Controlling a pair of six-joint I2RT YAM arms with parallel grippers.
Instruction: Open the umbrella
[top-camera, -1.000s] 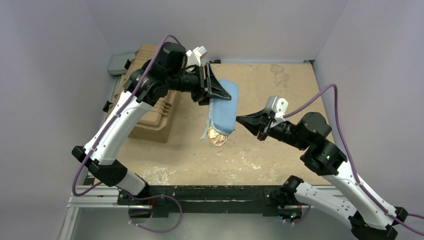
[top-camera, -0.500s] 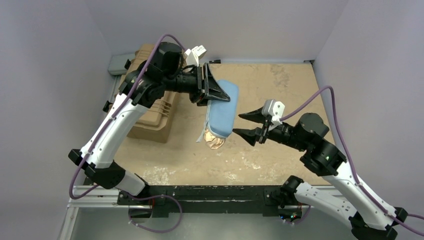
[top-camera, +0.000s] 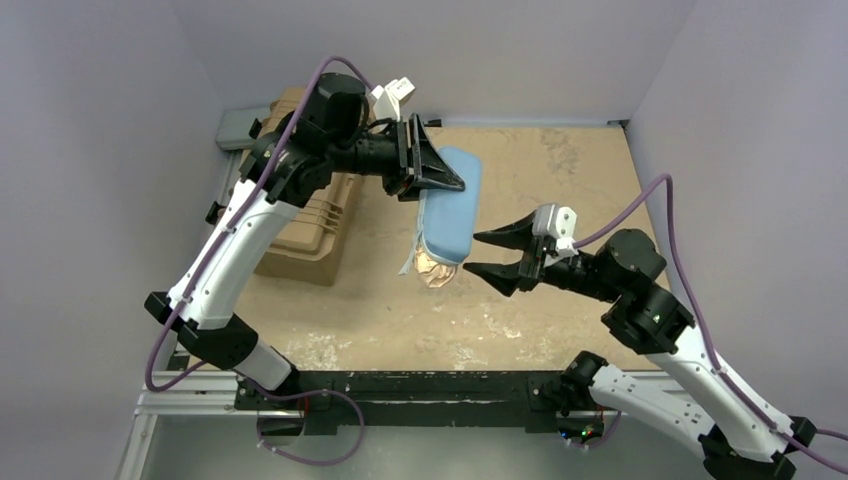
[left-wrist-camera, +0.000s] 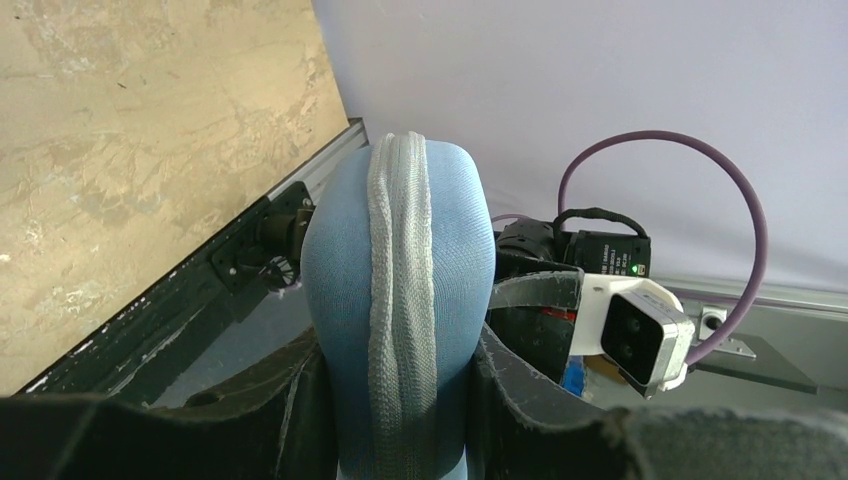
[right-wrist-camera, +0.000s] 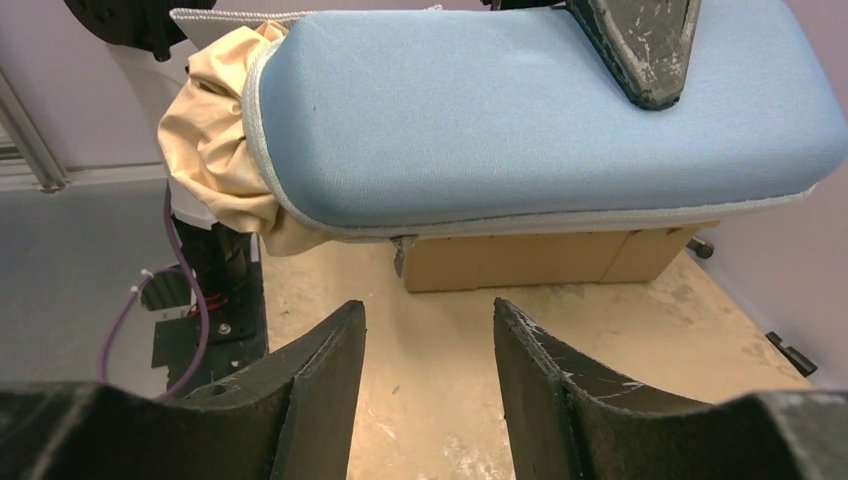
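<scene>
Left gripper (top-camera: 437, 178) clamped on far end of sleeve (top-camera: 450, 210), held off the table (top-camera: 560, 180); long axis runs far-to-near; umbrella (top-camera: 432, 268) inside, beige cloth bulging from near open end; right gripper (top-camera: 471, 252), jaws spread and empty, is nearer, just right of that end, pointing at it; case (top-camera: 305, 235) well left, nothing between.

Umbrella (top-camera: 433, 268): folded, mostly hidden inside light-blue sleeve (top-camera: 452, 215).
Only crumpled pale beige cloth shows, bulging from the sleeve's open near end; shaft and handle not visible. Sleeve runs lengthwise away from the arm bases, held off the table (top-camera: 560, 170), left gripper (top-camera: 452, 185) clamped on its far part.
</scene>
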